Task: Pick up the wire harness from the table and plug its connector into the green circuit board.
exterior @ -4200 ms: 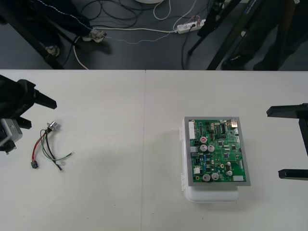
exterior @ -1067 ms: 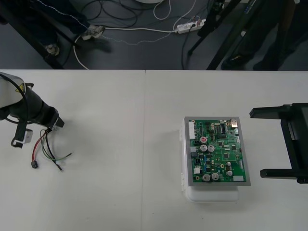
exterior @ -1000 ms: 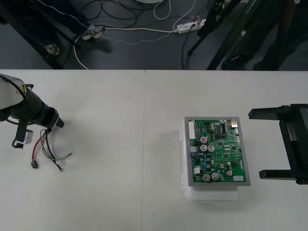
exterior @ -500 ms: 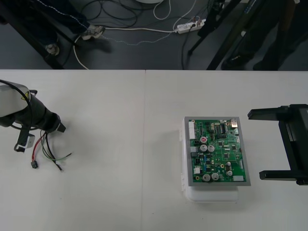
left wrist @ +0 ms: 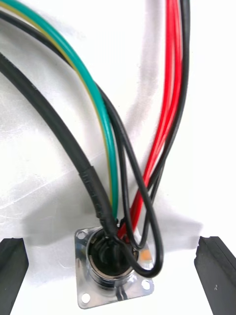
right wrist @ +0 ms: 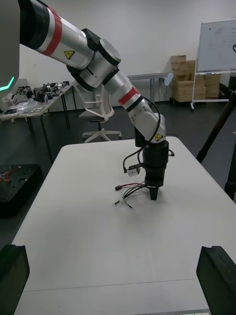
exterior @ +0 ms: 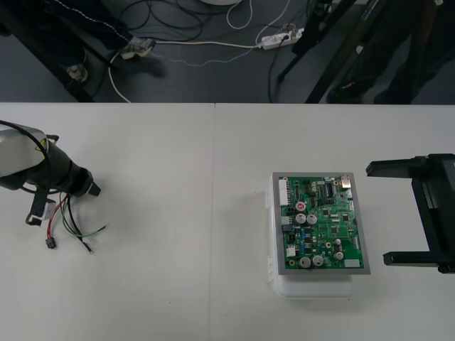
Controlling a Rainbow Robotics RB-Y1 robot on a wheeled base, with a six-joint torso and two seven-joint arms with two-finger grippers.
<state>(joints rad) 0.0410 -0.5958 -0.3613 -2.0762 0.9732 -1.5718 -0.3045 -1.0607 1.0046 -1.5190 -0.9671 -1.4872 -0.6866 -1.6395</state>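
Pale surface (exterior: 178, 234), plain, with a strip of dark floor beyond its far edge. Left claw (left wrist: 113, 245) was low over the left side of the surface, fingers (left wrist: 12, 268) spread wide and holding nothing. The round metal socket (left wrist: 112, 271) of the harness (exterior: 70, 223) lay on the surface between the two fingers, square flange showing, clear of both. The right wrist view had this claw standing near upright, its tip right at the wires; could not tell whether it touched the surface.

The wires (left wrist: 169, 98) ran from the socket away from the claw: red, green, thin black, and one thicker black sheathed lead. In the front view they fanned out across the surface on the near side of the claw. The red strand curved round to the small black plug (exterior: 50, 244), which lay loose on the surface. The green and black strands ended a little to the right of the plug.

Green circuit board (exterior: 320, 224) sat on its white base (exterior: 313, 288) right of centre, well apart from the harness. Right claw (exterior: 411, 213) hung at the right edge of the surface, just beside the board, fingers far apart and holding nothing.
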